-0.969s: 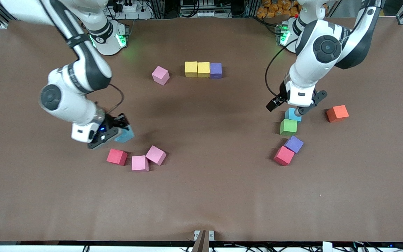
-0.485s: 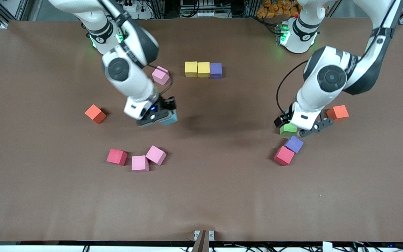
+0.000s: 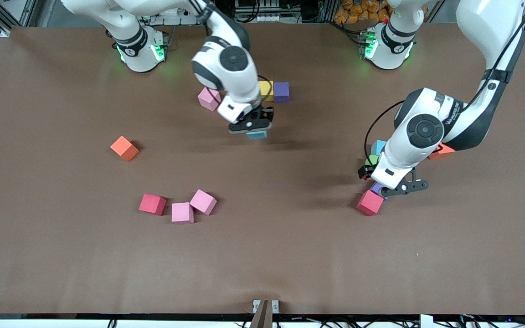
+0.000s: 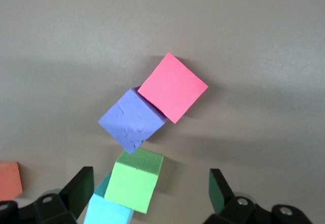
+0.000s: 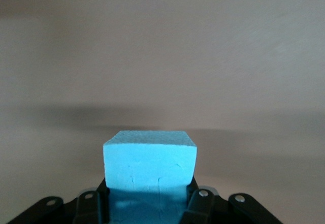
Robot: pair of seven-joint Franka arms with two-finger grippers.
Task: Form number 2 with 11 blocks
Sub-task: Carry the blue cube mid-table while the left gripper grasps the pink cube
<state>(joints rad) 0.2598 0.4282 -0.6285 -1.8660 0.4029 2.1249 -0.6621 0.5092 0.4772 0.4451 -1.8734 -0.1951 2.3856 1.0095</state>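
right tool (image 3: pixel 254 126) pinching light blue block (image 3: pixel 256 135) over tabletop (image 3: pixel 290 255), near yellow block (image 3: pixel 266 89) and purple block (image 3: pixel 281 91). left tool (image 3: pixel 392 184) spread wide over second purple block (image 4: pixel 132 120), beside red block (image 3: pixel 370 202).

Light blue block (image 5: pixel 150 159), brown table (image 3: pixel 290 255)

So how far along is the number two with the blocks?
Early. Only a row of two yellow blocks and a purple block is laid. The right gripper holds a light blue block just short of that row. The open left gripper is over the scattered cluster by the red block. Most blocks remain unplaced.
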